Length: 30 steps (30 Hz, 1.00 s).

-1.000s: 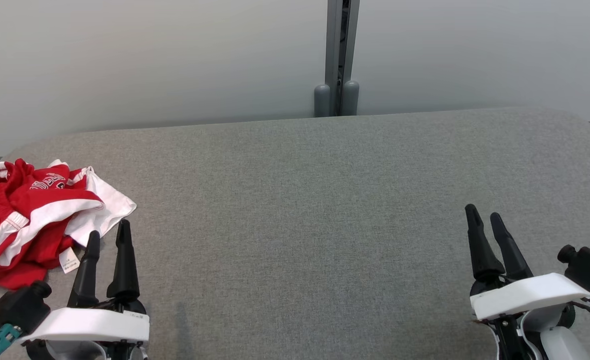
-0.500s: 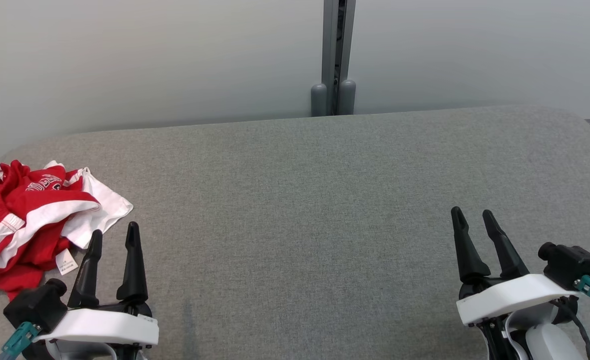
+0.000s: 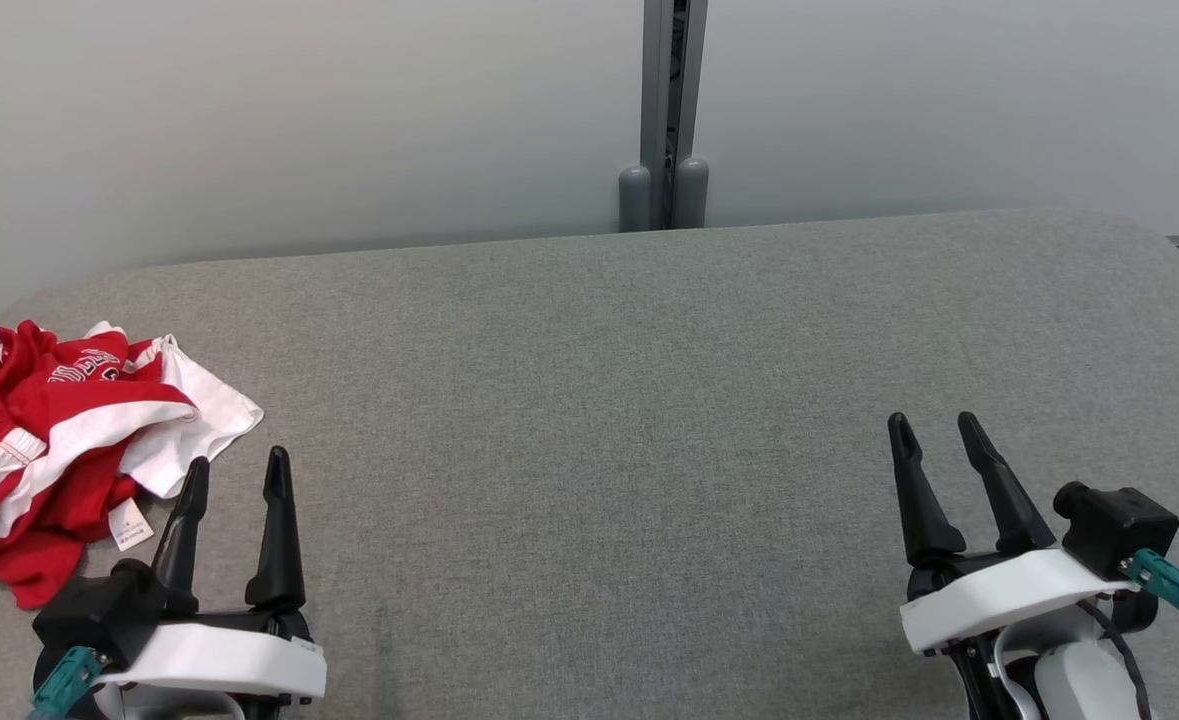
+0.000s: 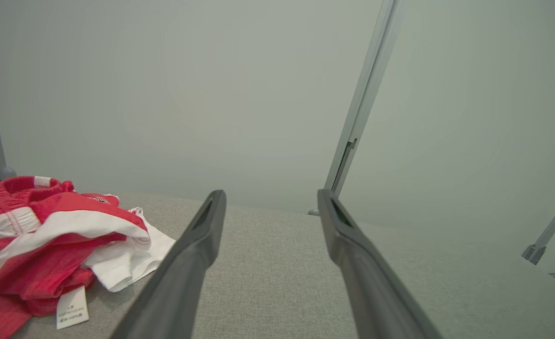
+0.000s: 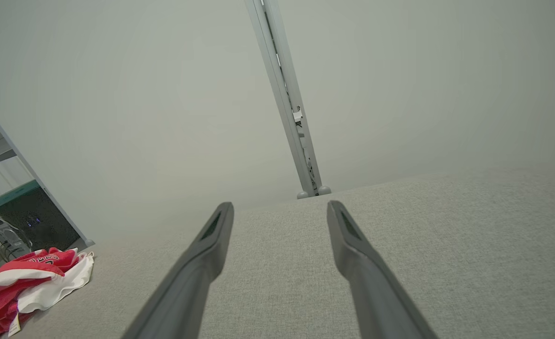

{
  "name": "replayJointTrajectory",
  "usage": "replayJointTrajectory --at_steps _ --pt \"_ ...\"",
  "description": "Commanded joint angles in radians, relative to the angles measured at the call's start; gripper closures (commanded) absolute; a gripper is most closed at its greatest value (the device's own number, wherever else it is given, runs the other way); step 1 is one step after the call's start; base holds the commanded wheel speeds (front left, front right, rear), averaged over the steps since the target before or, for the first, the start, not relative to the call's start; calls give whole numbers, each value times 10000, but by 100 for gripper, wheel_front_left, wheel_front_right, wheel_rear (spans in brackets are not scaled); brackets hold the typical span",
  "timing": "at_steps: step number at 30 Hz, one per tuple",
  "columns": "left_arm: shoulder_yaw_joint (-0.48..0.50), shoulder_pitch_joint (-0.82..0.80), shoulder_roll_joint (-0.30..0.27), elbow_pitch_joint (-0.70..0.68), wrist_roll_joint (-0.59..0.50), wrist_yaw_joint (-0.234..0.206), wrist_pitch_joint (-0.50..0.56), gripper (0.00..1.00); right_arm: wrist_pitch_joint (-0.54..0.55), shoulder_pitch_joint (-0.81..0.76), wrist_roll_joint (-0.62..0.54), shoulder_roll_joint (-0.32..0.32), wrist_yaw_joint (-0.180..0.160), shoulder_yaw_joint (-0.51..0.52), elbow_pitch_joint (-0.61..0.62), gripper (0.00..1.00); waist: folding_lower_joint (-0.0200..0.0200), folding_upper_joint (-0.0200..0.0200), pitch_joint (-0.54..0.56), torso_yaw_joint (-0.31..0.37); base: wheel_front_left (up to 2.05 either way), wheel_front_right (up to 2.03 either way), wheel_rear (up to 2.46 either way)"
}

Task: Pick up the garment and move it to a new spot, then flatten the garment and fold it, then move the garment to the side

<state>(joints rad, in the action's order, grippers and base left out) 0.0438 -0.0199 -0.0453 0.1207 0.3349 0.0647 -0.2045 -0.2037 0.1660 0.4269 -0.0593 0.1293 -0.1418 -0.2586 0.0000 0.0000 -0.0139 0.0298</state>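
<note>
**view drifts, both arms settle inward – garment not yet touched**

the biggest change is the framing itself: the whole head view has slid a little, so the grey fabric-covered counter (image 3: 599, 400), the pale wall (image 3: 299, 120) behind it and the grey post (image 3: 664, 110) all sit slightly further left than a second ago. that is the camera turning, not the things moving.

the garment (image 3: 39, 440) – red with white bands and some lettering – lies crumpled at the counter's far left edge, in the same heap and shape as before. the wide middle of the counter is bare cloth, which is likely where the garment should go.

against that drift, the left gripper (image 3: 236, 458) has edged toward the centre and straightened, its fingers now pointing more squarely up the view. its nearer fingertip stands just beside the garment's white corner, and i cannot tell if it touches. the right gripper (image 3: 931, 420) has pulled inward too, well apart from the garment, over bare counter. the jaws on both sides stand wide and released, holding nothing.

smallest of all, the white care label (image 3: 130, 523) pokes out at the heap's near edge, unchanged.

my judgement: the first step – the pick-up – has not begun, and the left arm is best placed to make it.
</note>
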Motion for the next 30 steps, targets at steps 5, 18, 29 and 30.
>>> replayJointTrajectory --at_steps 5,18,29,30 --pt "-24 54 -63 -66 -541 -60 -171 0 -185 192 -551 -44 19 -85 11 0 0 0 -24 6 0 0 0" --pt "-52 118 -69 -106 -1495 -98 -425 0 -434 274 -1445 -70 21 -267 -111 0 0 0 -19 50 0 0 0" --pt "-106 146 -72 -175 -2232 -166 -634 0 -652 308 -2118 -70 23 -391 -123 0 0 0 -23 81 0 0 0" --pt "-106 142 -72 -167 -2201 -169 -623 0 -642 299 -2088 -68 24 -391 -126 0 0 0 -21 79 0 0 0"
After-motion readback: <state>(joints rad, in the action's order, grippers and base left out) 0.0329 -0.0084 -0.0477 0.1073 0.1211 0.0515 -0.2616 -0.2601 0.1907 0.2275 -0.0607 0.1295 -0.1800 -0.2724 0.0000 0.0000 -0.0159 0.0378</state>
